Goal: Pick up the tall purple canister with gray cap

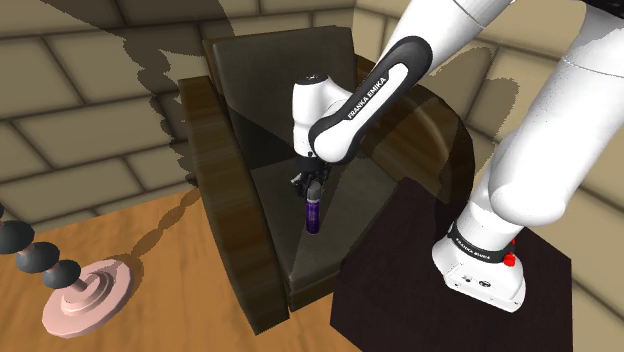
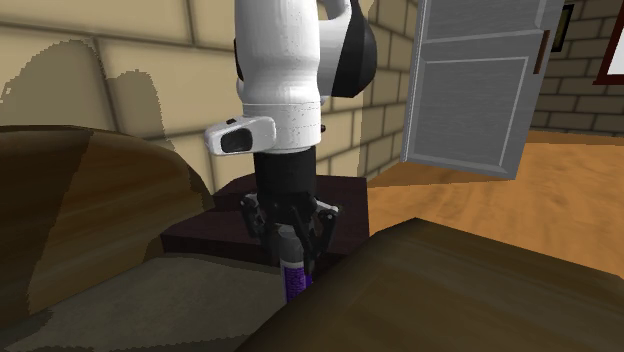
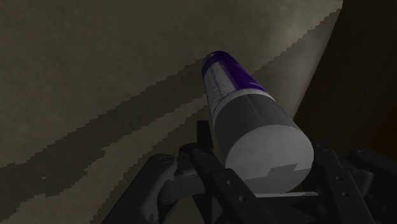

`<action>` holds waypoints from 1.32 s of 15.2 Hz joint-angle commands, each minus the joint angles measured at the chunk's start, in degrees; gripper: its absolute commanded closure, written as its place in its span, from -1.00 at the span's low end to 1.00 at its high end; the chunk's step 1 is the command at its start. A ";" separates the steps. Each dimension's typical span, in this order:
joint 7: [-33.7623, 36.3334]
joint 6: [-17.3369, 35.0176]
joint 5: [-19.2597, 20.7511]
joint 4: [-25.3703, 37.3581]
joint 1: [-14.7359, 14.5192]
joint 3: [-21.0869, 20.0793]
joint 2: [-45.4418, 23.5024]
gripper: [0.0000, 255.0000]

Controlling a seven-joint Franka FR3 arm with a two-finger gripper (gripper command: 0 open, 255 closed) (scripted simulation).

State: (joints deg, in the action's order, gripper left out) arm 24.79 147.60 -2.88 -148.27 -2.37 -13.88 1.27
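Reaching down from its dark stand [image 1: 450, 300], the white arm [image 1: 380, 85] hangs over a big brown armchair [image 1: 235, 225]. The stand is at the shoulder view's right and the chair's seat [image 1: 290, 205] lies left of it, between 2 broad armrests.

The black hand [image 1: 311, 184] points straight down above the seat. Its 2 fingers [image 3: 207, 162] are clenched on the gray cap [image 3: 261, 127] of the purple canister [image 1: 313, 215], one on each side. The canister stands upright near the middle of the seat; whether its base rests on the cushion or hangs just clear, I cannot tell.

What could go wrong, as I judge it:
- The grip is only on the smooth, round cap, so the canister may slip out on the lift.
- A tall body held so high may swing and knock the near armrest if the arm moves sideways too soon.

The arm reads "FRANKA EMIKA" [image 1: 368, 96]. Faint print on the canister's purple part is unreadable.
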 commanded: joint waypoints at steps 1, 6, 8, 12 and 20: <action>0.00 0.00 0.00 -0.11 0.00 0.00 -0.09 1.00; -0.43 -2.87 -0.70 0.60 -0.08 0.00 2.12 1.00; -0.72 -4.65 -1.13 0.94 -0.13 0.05 3.59 1.00; -1.18 -8.21 -1.81 1.79 -0.25 0.21 6.34 1.00; -1.67 -13.65 -2.49 3.53 -0.40 0.54 10.10 1.00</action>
